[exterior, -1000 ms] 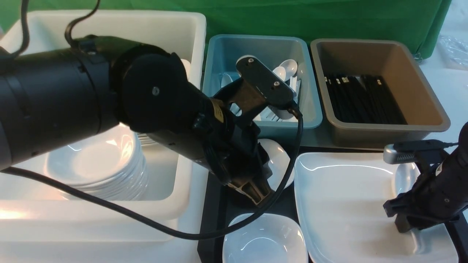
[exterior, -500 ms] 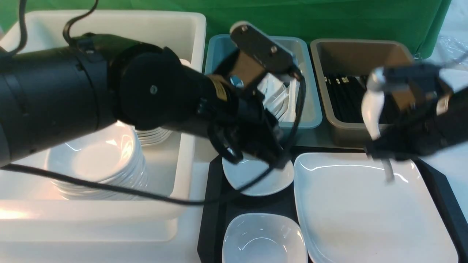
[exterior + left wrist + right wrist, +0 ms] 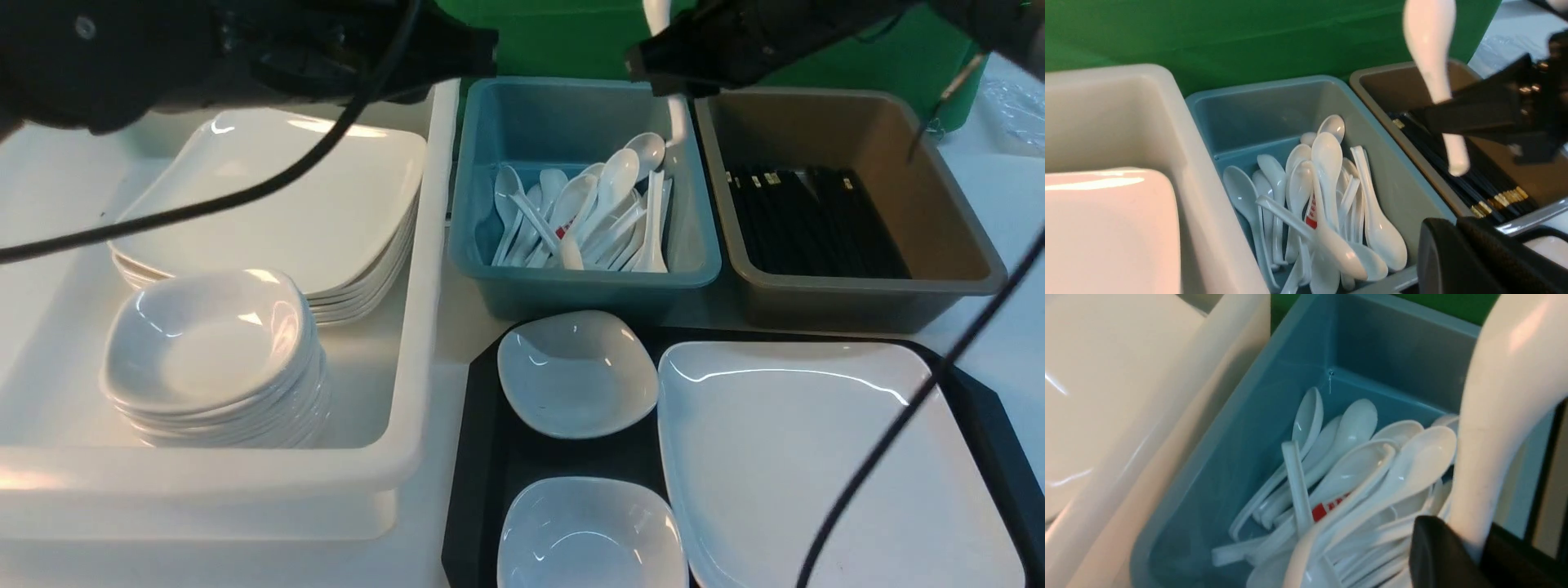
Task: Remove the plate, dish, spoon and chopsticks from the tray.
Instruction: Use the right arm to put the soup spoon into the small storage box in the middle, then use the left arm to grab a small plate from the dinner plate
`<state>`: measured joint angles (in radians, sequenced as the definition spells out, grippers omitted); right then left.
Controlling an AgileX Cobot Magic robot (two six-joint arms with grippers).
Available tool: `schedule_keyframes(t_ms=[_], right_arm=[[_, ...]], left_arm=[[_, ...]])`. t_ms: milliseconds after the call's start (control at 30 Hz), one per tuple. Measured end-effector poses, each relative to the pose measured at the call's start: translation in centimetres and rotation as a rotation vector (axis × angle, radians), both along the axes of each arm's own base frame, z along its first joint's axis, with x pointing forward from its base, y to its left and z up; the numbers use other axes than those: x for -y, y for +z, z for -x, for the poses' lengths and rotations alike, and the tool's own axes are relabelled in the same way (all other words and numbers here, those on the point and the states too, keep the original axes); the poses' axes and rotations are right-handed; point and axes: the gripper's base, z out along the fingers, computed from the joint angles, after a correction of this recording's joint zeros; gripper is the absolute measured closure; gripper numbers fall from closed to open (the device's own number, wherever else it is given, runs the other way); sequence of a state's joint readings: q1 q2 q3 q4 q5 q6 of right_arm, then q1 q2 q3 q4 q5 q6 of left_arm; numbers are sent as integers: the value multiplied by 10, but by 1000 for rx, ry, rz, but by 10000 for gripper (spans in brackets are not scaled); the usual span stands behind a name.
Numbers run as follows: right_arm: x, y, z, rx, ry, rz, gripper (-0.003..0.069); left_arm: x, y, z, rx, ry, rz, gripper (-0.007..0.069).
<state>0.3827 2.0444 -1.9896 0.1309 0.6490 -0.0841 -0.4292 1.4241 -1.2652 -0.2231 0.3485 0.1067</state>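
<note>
My right gripper (image 3: 673, 77) is shut on the white spoon (image 3: 676, 122), which hangs upright over the back right corner of the blue bin (image 3: 490, 204). In the right wrist view the spoon (image 3: 1502, 416) stands pinched between the black fingers (image 3: 1437, 555). The left wrist view also catches this spoon (image 3: 1433, 61) in the air. The large white plate (image 3: 816, 465) lies on the black tray (image 3: 482, 457), beside two small white dishes (image 3: 576, 371) (image 3: 589, 535). Black chopsticks (image 3: 816, 220) lie in the brown bin. My left gripper (image 3: 1455, 228) is shut and empty, high at the back left.
The blue bin holds several white spoons (image 3: 588, 212). A large white tub (image 3: 408, 392) on the left holds a stack of plates (image 3: 277, 212) and a stack of small dishes (image 3: 208, 343). A brown bin (image 3: 963, 245) stands at the back right. Black cables hang across both sides.
My right gripper closed on the spoon on the plate, lifted it and carried it back and left to above the blue bin. My left arm rose off the tray toward the back left.
</note>
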Motion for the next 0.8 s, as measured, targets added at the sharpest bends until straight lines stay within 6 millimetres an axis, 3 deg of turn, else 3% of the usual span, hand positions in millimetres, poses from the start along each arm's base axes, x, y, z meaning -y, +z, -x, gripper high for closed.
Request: schedule_keyframes(t_ms=[167,267,433,467,533,600,700,733,767,800], right_arm=[[-12,-25,-30,-15,-21,-20,544],[-15,-34,-36,-23,-26,-23,477],[-13,-36,-28,-130,-11,21,144],[-10,-29,-20,-174,6,48,106],[-7,-20,-12,-200,26,77,103],[4,8,10,-241,65,159,195],[21,54,42,-199,75,196,480],[27,71,54,-168,72,192,544],[35,93,74,-126,72,181,587],[40,100,86,-118,72,179,602]], left_arm=[[0,-2,1,-24,-6,-16,611],[0,-3,1,-29,-7,-20,611],[0,-10,3,-69,-14,-36,611],[0,-10,4,-82,-16,-30,611],[0,-11,5,-95,-17,-23,611],[1,-14,7,-139,-31,-30,611],[6,-13,13,-202,-72,-60,611],[10,-13,16,-215,-97,-75,611],[19,-11,20,-240,-141,-101,611],[24,-11,22,-263,-164,-115,611]])
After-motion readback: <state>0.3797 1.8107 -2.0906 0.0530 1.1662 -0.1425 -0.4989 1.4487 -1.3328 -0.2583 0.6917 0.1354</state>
